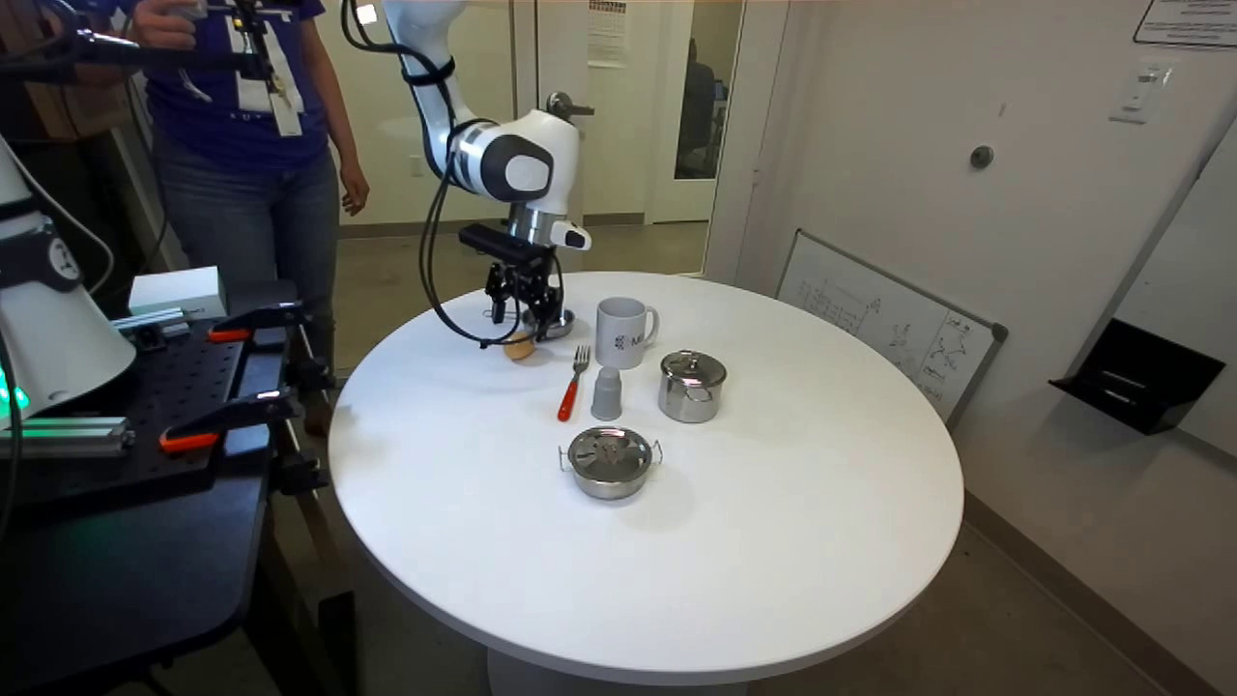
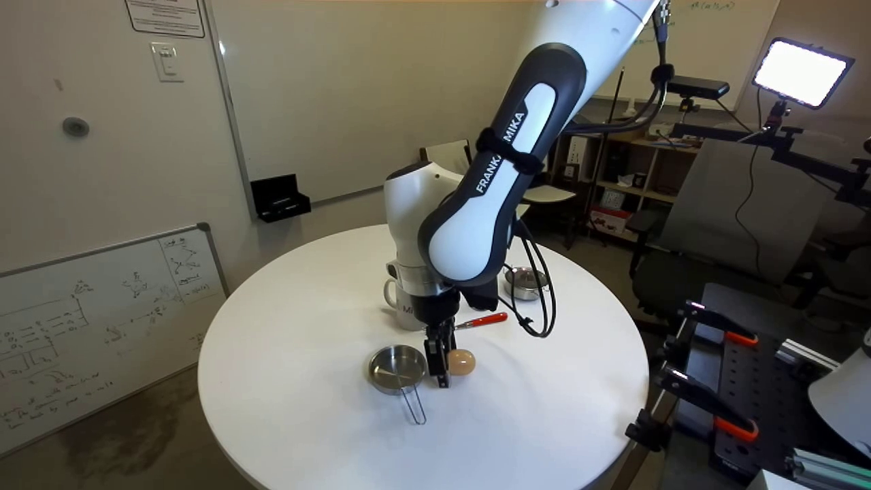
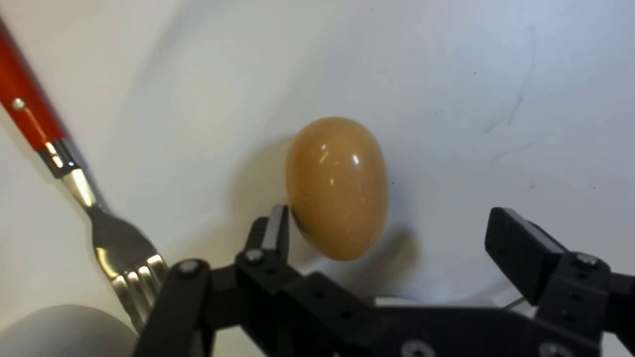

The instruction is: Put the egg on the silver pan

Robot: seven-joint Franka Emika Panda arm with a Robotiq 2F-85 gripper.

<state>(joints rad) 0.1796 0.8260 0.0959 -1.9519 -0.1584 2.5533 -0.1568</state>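
Observation:
The tan egg lies on the white table, also seen in both exterior views. My gripper is open and low over the table, in both exterior views. In the wrist view the egg is right beside the left finger, just ahead of the jaws; I cannot tell if they touch. The right finger is well apart from it. The silver pan, shallow with a wire handle, is on the gripper's other side from the egg. In an exterior view the pan is partly hidden by the gripper.
A white mug, a red-handled fork and a grey shaker stand or lie near the gripper. A lidded silver pot and a two-handled silver dish are farther off. The fork also shows in the wrist view.

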